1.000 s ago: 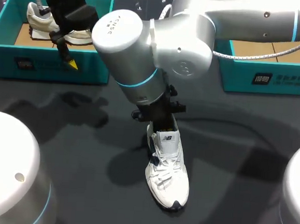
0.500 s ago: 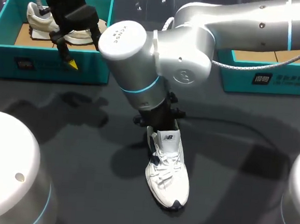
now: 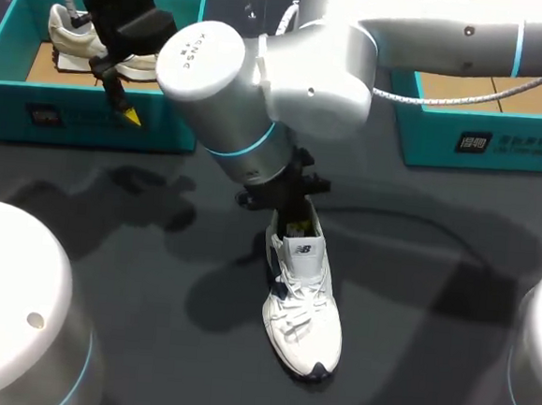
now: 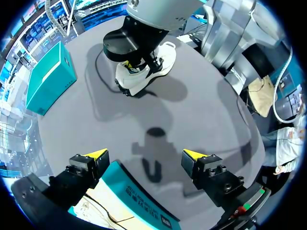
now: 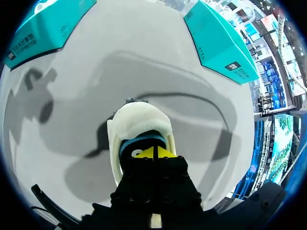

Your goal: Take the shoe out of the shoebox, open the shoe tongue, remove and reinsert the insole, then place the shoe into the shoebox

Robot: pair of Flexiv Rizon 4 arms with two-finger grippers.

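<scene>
The white lace-up sneaker with navy trim [image 3: 303, 308] stands upright on the dark table [image 3: 432, 300], lower centre of the frame. Its long axis runs up-down, toe toward the bottom edge, heel and collar toward the top. The right gripper [image 5: 153, 153] sits right at that collar, coming in at a tilt from above. Its yellow tips are pressed together and dipped into the opening. Whether they pinch the insole I can't tell, because the black gripper body blocks it.

The right arm is by far the nearer one. Its silver elbow [image 3: 262, 80] hides the table behind the heel. The left gripper [image 4: 146, 155] hangs well apart at upper left, over a teal cardboard shoebox [image 3: 90, 118] holding a beige shoe [image 3: 78, 33], fingers spread wide and empty.
</scene>
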